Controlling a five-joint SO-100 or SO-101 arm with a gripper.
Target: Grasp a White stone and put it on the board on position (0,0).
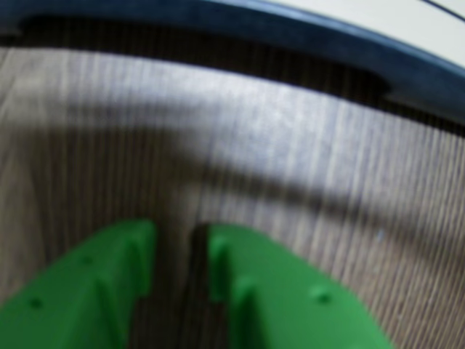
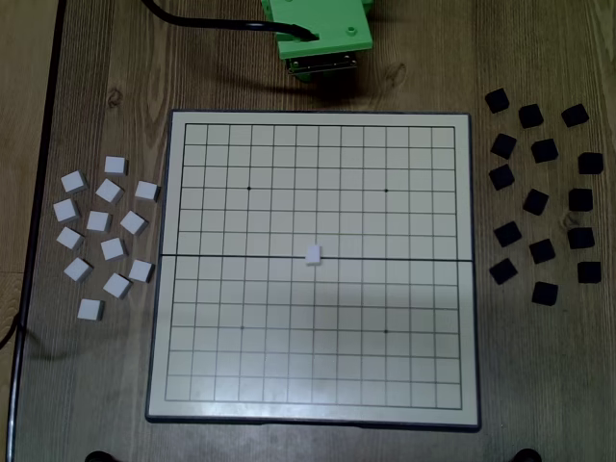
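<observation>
1. Claw [image 1: 180,254]: in the wrist view the two green fingers [image 1: 94,291] stand nearly together, a narrow dark slit between them and nothing held; clenched and empty. It hangs over bare tabletop [image 1: 254,167], just outside the board's dark rim [image 1: 290,33].

2. Arm [image 2: 318,34]: in the fixed view its green body sits above the board's top edge, near the middle of that edge, well apart from every stone.

3. White stone [image 2: 313,254]: one lies on the board [image 2: 318,385], on the bold fold line [image 2: 221,256], at or just beside the central crossing. The central dot cannot be seen; the stone appears to cover it.

4. Judgement: the placement looks done, and the arm is already at rest off the board. Keep the claw clear of the board's surface so nothing nudges the stone, and leave the arm at rest beyond the board's top edge.

5. Check: the stone sits slightly off square with the board's lines; if exact centring matters, confirm it from the fixed view before calling the task complete.

6. Spare white stones [image 2: 101,236]: a loose cluster on the tabletop left of the board in the fixed view, untouched.

7. Black stones [image 2: 544,197]: scattered right of the board, not needed here.
</observation>
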